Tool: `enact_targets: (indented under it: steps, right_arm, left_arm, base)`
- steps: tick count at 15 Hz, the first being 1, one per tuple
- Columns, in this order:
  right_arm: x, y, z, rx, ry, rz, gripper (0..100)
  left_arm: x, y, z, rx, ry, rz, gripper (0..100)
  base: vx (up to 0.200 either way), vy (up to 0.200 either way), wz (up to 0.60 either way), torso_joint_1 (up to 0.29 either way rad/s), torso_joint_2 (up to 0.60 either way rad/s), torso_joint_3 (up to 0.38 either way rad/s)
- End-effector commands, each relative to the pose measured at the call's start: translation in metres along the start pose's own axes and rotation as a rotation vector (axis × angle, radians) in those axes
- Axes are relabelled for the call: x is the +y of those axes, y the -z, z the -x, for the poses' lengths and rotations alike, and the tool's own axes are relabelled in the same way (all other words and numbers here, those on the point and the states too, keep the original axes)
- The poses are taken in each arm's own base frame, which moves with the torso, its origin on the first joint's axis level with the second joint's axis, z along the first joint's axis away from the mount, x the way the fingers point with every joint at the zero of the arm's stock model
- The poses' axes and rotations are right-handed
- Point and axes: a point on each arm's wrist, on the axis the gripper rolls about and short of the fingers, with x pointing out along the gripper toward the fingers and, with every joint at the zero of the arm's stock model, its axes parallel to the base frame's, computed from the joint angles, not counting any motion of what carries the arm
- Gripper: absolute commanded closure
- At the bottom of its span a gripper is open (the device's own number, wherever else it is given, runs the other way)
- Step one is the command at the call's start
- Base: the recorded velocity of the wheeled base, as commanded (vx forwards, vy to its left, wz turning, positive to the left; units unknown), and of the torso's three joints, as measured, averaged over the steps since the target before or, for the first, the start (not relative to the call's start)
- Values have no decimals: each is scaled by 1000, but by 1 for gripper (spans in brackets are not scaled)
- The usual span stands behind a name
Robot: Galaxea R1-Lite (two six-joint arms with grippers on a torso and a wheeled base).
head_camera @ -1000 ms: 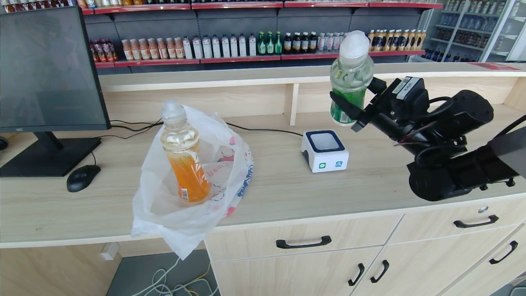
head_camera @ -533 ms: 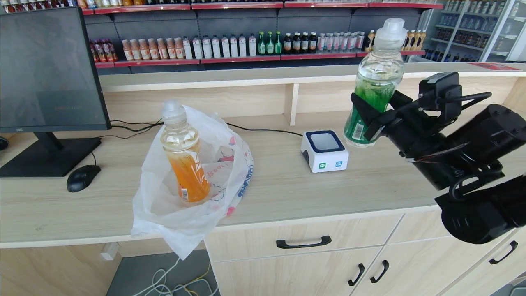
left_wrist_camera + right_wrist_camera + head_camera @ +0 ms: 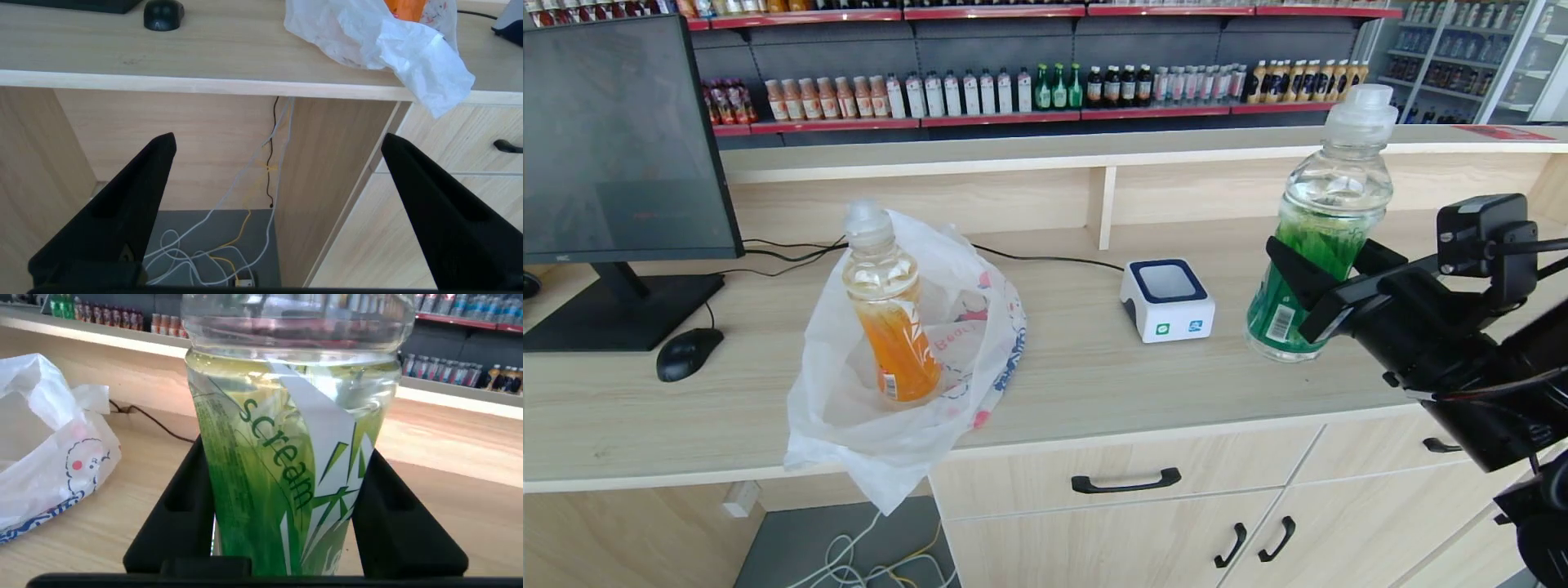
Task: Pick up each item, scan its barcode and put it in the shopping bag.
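- My right gripper [image 3: 1319,269], clenched on the bottle [image 3: 1327,204], has swung right, away from the scanner [image 3: 1167,299].
- I would bring the barcode back to face its window.

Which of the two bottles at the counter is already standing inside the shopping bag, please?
The orange-drink bottle, upright inside the white shopping bag; the green-labelled bottle is outside it, clamped in the right gripper.

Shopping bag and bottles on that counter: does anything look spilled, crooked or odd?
Only slightly: the shopping bag droops over the counter's front edge. The orange bottle stands upright inside; the right gripper holds the green bottle. Nothing spilled.
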Motion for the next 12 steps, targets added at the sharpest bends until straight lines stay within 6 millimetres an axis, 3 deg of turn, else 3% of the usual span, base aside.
enact_targets:
  steps: [1,4,8,12]
  right_arm:
    - [-1,-5,8,-4,11,-6,100]
    - [-2,-1,14,27,54,-45,100]
    - [-2,0,14,30,55,-48,100]
    - [-3,-2,14,25,62,-56,100]
  left_arm:
    - [0,0,0,-1,-1,1,0]
    - [0,0,0,1,-1,1,0]
    - [0,0,0,1,-1,1,0]
    - [0,0,0,-1,-1,1,0]
  base:
    - [0,0,0,0,0,0]
    - [0,0,0,0,0,0]
    - [-200,0,0,8,6,2]
    - [0,0,0,0,0,0]
